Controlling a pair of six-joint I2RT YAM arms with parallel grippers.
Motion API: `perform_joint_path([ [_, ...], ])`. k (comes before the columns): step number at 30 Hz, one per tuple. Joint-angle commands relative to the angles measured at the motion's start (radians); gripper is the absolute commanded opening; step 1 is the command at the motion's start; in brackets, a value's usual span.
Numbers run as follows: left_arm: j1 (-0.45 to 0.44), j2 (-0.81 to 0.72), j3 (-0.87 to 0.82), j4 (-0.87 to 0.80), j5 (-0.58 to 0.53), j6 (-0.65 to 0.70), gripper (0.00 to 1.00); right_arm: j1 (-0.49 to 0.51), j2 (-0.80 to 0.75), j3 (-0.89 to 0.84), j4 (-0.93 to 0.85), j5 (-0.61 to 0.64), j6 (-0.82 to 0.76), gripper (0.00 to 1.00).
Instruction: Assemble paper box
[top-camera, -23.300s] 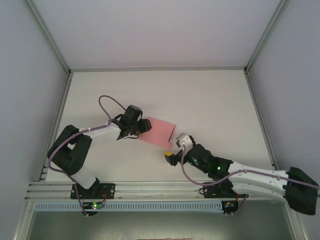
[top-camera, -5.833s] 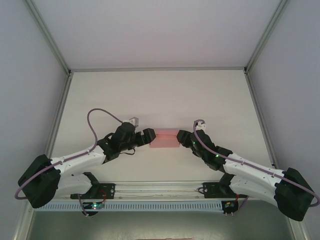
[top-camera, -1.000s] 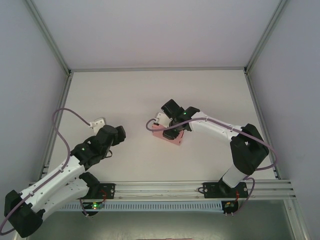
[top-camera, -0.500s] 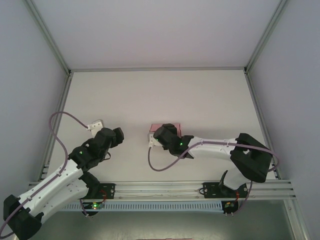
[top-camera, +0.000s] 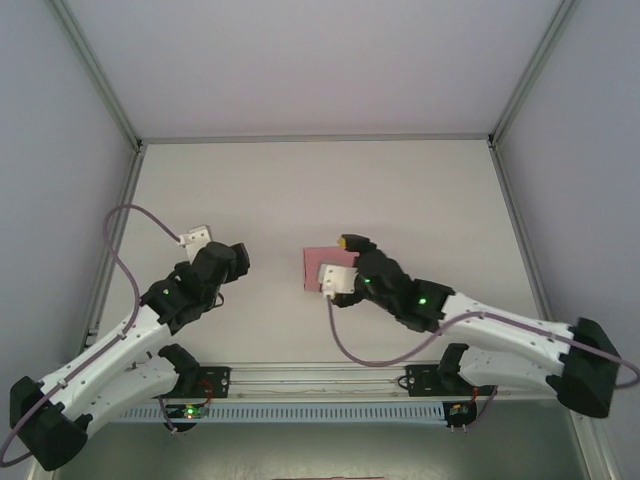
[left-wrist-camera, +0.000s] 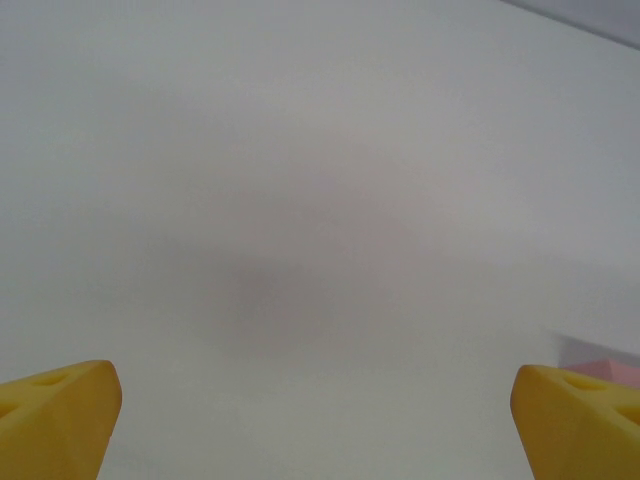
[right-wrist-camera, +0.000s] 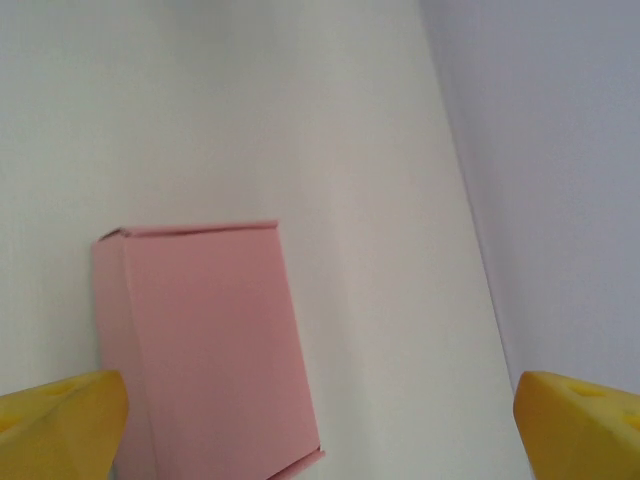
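The paper box (top-camera: 317, 264) is a small closed pink rectangle lying flat on the white table (top-camera: 300, 190), near the middle. My right gripper (top-camera: 342, 256) hovers over its near-right side, open, with one yellow fingertip (top-camera: 346, 241) showing. In the right wrist view the paper box (right-wrist-camera: 210, 345) lies ahead between the wide-apart yellow fingertips (right-wrist-camera: 60, 425), nearer the left one and untouched by either; the right gripper (right-wrist-camera: 320, 430) holds nothing. My left gripper (top-camera: 233, 258) is open to the box's left, well apart from it. In the left wrist view, a pink sliver of the box (left-wrist-camera: 612, 370) peeks past the left gripper (left-wrist-camera: 320, 425).
Grey walls (top-camera: 60, 200) and aluminium frame rails (top-camera: 110, 250) close in the table on three sides. A purple cable (top-camera: 125, 225) loops off the left arm, another (top-camera: 345, 345) hangs under the right arm. The wall (right-wrist-camera: 560, 150) is right of the box.
My right gripper is still open by the box, and its arm has risen a little. The box now lies flat. The left arm rose and moved well away, and its gripper opened.
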Motion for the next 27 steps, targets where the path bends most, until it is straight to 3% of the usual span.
perform_joint_path([
  [1,0.042,0.058,0.067,0.035,-0.114,0.099,1.0,-0.079,-0.093,-0.054,0.024,-0.114,0.121,0.98],
  [4,0.113,0.123,0.062,0.15,-0.172,0.244,1.0,-0.249,-0.129,-0.059,0.066,-0.077,0.291,0.98],
  [8,0.311,0.238,-0.038,0.472,-0.125,0.396,1.0,-0.554,-0.102,-0.149,0.299,-0.039,0.519,0.98],
  [10,0.385,0.275,-0.062,0.526,-0.076,0.409,1.0,-0.68,-0.082,-0.235,0.448,-0.111,0.567,0.98],
  [13,0.42,0.327,-0.125,0.69,-0.033,0.548,0.99,-0.831,-0.047,-0.374,0.705,-0.282,0.7,0.98],
  [15,0.422,0.36,-0.165,0.811,-0.041,0.597,1.0,-0.872,0.006,-0.434,0.854,-0.347,0.684,0.98],
  [20,0.427,0.494,-0.276,1.172,0.054,0.689,1.0,-0.879,0.213,-0.498,1.137,-0.324,0.625,0.98],
  [22,0.433,0.512,-0.268,1.19,0.097,0.702,1.0,-0.884,0.321,-0.515,1.296,-0.389,0.6,0.98],
  [24,0.449,0.521,-0.294,1.268,0.194,0.745,1.0,-0.89,0.401,-0.497,1.331,-0.386,0.606,0.98],
  [27,0.486,0.577,-0.37,1.472,0.217,0.748,1.0,-0.956,0.436,-0.471,1.331,-0.384,0.693,0.98],
])
